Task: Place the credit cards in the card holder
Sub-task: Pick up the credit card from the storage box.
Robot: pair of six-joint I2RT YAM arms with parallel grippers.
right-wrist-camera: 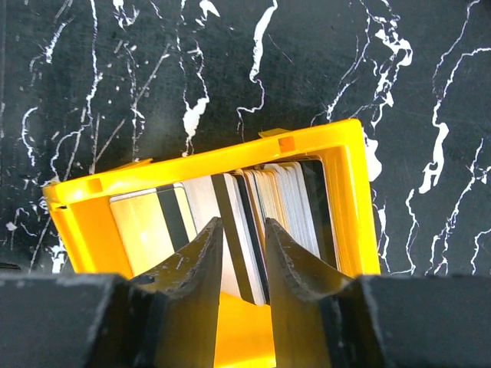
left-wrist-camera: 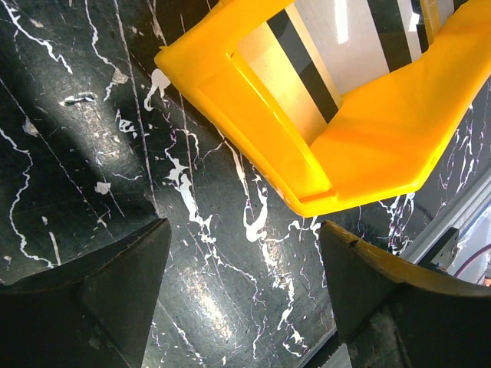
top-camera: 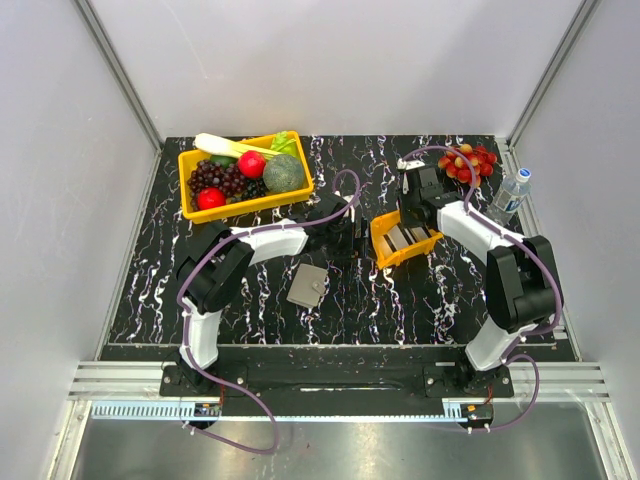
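Credit cards on edge, row spanning tray.

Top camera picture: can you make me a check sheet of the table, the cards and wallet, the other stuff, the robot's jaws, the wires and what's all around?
Surface: black marbled table with white veins; no spills seen.
Job's things: credit cards stand on edge in the small orange tray; card holder lies flat on the table, apart from the tray.
Clutter: yellow bin of fruit and vegetables, red fruit bunch, water bottle.
Jaws: left jaws open over bare table beside the tray; right jaws slightly apart, tips among the cards.
Cables: purple cable loops along each arm.
Surroundings: grey walls, metal rails.
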